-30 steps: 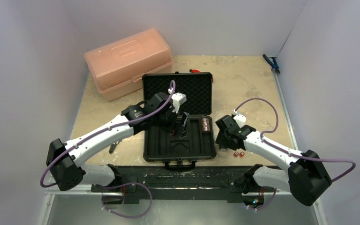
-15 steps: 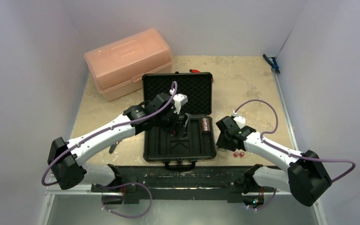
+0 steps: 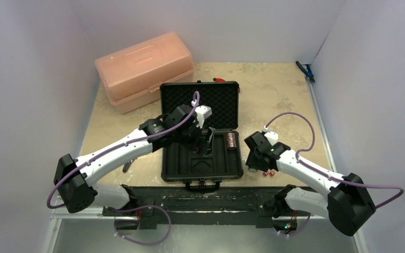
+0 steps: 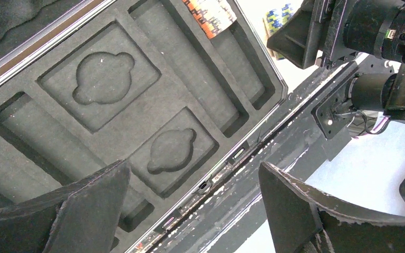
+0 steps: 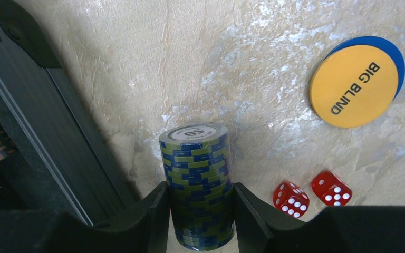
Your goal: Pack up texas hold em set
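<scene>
Centre of tabletop (image 3: 274,95): black case (image 3: 221,166) lying open, foam-lined lid (image 3: 221,103) at far side, moulded tray (image 4: 111,137) toward arms. Brown-red chip stack (image 4: 211,11) on its side in right-hand tray slot. Just right of case: blue-and-green chip stack (image 5: 196,174) upright on tabletop, top marked 50. Right end effector (image 5: 198,211) clamped on stack's sides. Two red dice (image 5: 291,199) beside stack. Yellow BIG BLIND disc (image 5: 354,87) beyond, overlapping blue disc (image 5: 393,50). Left end effector (image 4: 192,200) above tray, fingers wide apart, gripping nothing. Pink box (image 3: 145,68) behind case, to left.
</scene>
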Robot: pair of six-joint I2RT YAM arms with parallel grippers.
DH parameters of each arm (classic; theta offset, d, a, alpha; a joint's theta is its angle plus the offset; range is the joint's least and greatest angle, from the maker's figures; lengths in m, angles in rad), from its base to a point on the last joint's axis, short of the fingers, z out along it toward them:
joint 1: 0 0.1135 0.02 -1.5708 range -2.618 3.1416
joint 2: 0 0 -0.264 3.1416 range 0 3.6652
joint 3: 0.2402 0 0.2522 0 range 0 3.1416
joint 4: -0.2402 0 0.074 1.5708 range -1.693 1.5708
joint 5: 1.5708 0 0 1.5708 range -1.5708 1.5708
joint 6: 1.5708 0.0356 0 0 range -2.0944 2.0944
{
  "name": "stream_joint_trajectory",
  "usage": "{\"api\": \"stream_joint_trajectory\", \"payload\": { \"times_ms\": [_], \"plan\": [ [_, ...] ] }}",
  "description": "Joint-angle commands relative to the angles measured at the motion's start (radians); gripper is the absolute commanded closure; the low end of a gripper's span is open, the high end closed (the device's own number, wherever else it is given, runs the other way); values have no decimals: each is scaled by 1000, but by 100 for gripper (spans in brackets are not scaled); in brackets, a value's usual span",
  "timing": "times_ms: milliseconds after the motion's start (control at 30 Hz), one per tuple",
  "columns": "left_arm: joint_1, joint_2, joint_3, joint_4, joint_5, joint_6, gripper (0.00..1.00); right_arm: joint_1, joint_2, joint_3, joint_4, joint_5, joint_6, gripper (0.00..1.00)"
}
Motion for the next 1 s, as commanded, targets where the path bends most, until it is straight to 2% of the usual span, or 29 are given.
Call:
{"api": "stream_joint_trajectory", "payload": {
  "times_ms": [0,200,600,633,733,833,967],
  "plan": [
    [-6,1,28,49,21,-23,9,5,-45,63,-2,55,-9,100],
    [-7,5,25,69,22,-33,9,6,-50,50,58,55,-26,100],
    [-7,4,18,66,14,-39,10,5,40,68,122,72,-27,99],
    [-7,3,16,66,12,-39,10,5,44,65,122,67,-24,94],
    [-7,3,13,68,12,-39,10,5,44,60,111,55,-12,67],
    [-7,-1,9,68,11,-39,10,5,32,55,93,46,-6,55],
    [-7,-8,5,68,6,-36,10,6,16,46,74,42,1,45]
  ]
}}
